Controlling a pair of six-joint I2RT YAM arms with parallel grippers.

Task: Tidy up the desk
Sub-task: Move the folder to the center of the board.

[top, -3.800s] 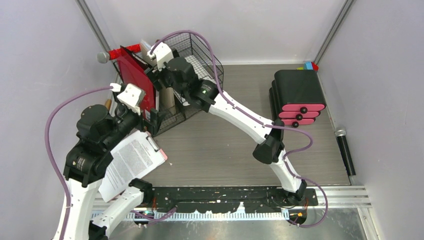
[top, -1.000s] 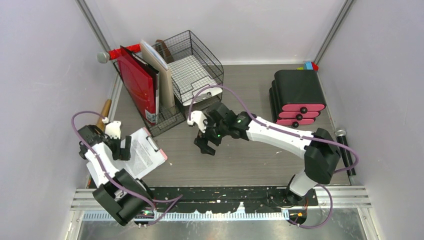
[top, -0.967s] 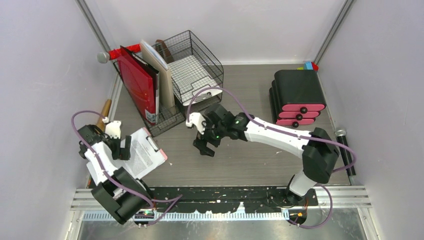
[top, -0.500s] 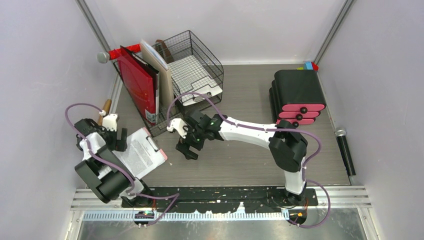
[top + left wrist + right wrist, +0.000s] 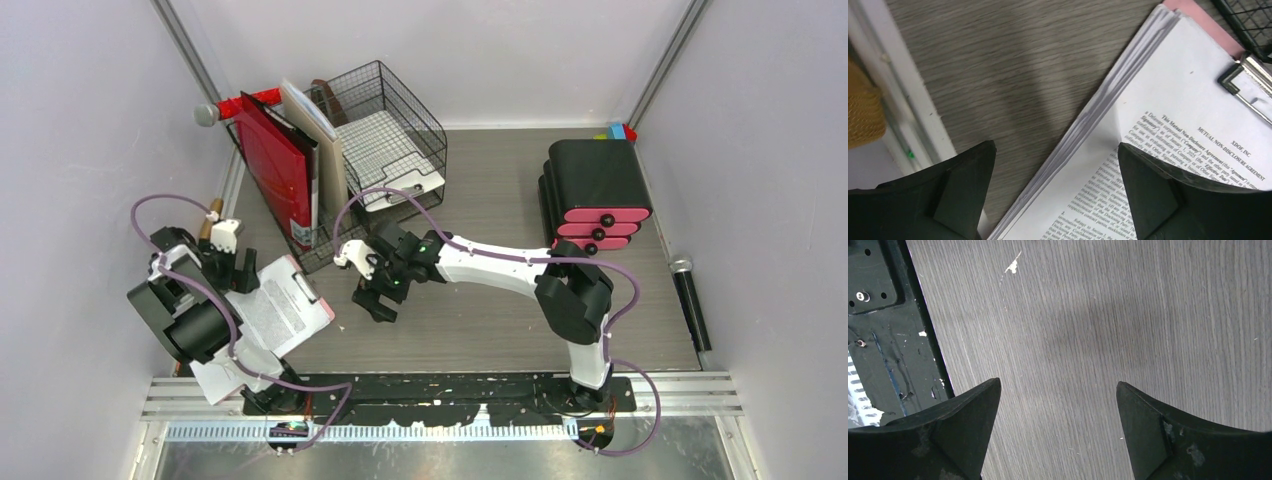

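The desk (image 5: 480,300) is a grey wood-grain top. A pink clipboard (image 5: 285,312) with a stack of printed pages lies at its front left, its metal clip (image 5: 1248,85) toward the rack. My left gripper (image 5: 236,275) hovers open over the stack's left edge (image 5: 1083,130); one finger stands over bare desk (image 5: 1013,75), the other over the pages, and nothing is held. My right gripper (image 5: 373,303) is open and empty just right of the clipboard, above bare desk (image 5: 1098,315). In the wrist views, the left gripper (image 5: 1055,146) and right gripper (image 5: 1058,384) both show wide jaws.
A black wire-mesh rack (image 5: 385,150) with a red folder (image 5: 272,165) and upright files stands at the back left. A black drawer unit with pink fronts (image 5: 595,195) sits back right. A black microphone (image 5: 690,300) lies by the right wall, a wooden handle (image 5: 208,220) by the left.
The right gripper has swung left from mid-desk toward the clipboard. The left wrist has shifted slightly back along the clipboard's left edge. Both stay open.
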